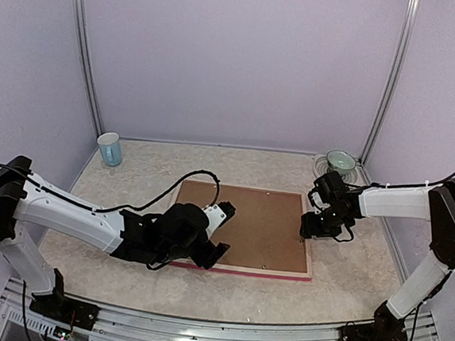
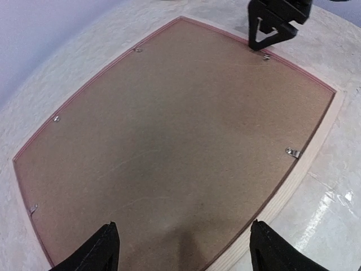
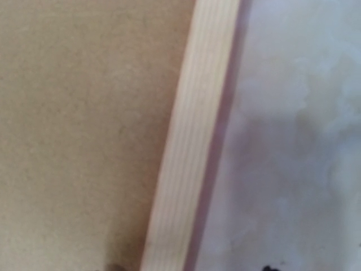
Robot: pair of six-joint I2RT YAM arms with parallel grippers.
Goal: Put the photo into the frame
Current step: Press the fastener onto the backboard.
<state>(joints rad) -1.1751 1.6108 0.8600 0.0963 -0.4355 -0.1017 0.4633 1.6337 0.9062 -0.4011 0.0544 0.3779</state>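
At the upper left of the top view a pale blue cup [image 1: 110,149] stands on the worktop [image 1: 129,290], well apart from the work.

The left gripper [image 1: 220,232] hovers over the near-left part of the frame [image 1: 242,272]. Its jaws are wide and hold nothing. In its wrist view the two fingertips [image 2: 104,251] flank bare backing board [image 1: 263,221] and do not visibly touch it.

The frame lies face down at centre, pale wood rail [image 3: 192,141] up, with a pink strip showing along its lower edge. The brown backing board fills the opening. The photo is not visible in any view. It is most likely already under the board, though nothing here confirms that.

Small metal clips [image 2: 291,152] sit around the rim, and I cannot tell whether they are turned over the board. The step in hand looks like closing up the back. The next move would be to hold the board flat and swing each clip inward, which calls for a fine fingertip push on a tiny tab.

The right gripper [image 1: 314,226] is over the frame's right rail, just beside a clip. It is partly open and empty, and whether it touches the rail I cannot tell.

At the upper right sits a bowl [image 1: 342,159].
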